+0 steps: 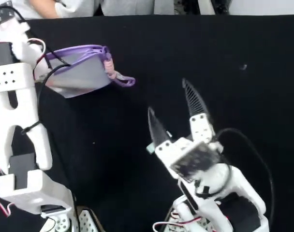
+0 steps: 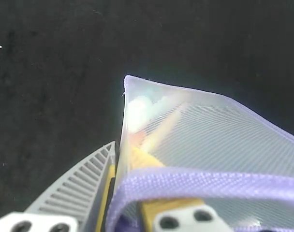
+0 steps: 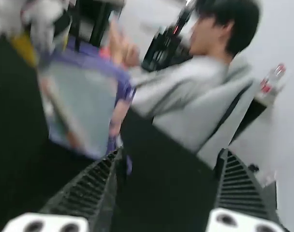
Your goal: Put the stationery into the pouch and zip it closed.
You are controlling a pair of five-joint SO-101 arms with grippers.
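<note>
From above, the pouch (image 1: 81, 72) is held up over the far left of the black desk (image 1: 219, 53), with its long axis running across the desk. Its near end is sitting in the left gripper (image 1: 43, 72), and its lilac zip strap (image 1: 122, 79) is trailing off the other end towards the middle. The purple rim is bowing apart, so the mouth is probably not zipped yet. The right gripper (image 1: 177, 115) is hanging well apart from the pouch with its fingers (image 1: 157, 128) spread wide and nothing between them. The strap is hanging ahead of it and off to its left. That end is the nearer one for the right arm, and bare desk is lying between them.

In the left wrist view, the ribbed grey fingers (image 2: 84, 181) are pinching the pouch's edge just under its purple band. The mesh is blurring the stationery (image 2: 159, 133) inside, but it looks like a pencil-like stick and some pale pieces.

In the right wrist view, the released fingers (image 3: 91, 186) are pointing over the desk at the pouch, which is hanging ahead on one side of the gap. Closing the zip calls for a pull along the long axis, away from the holding arm.
</note>
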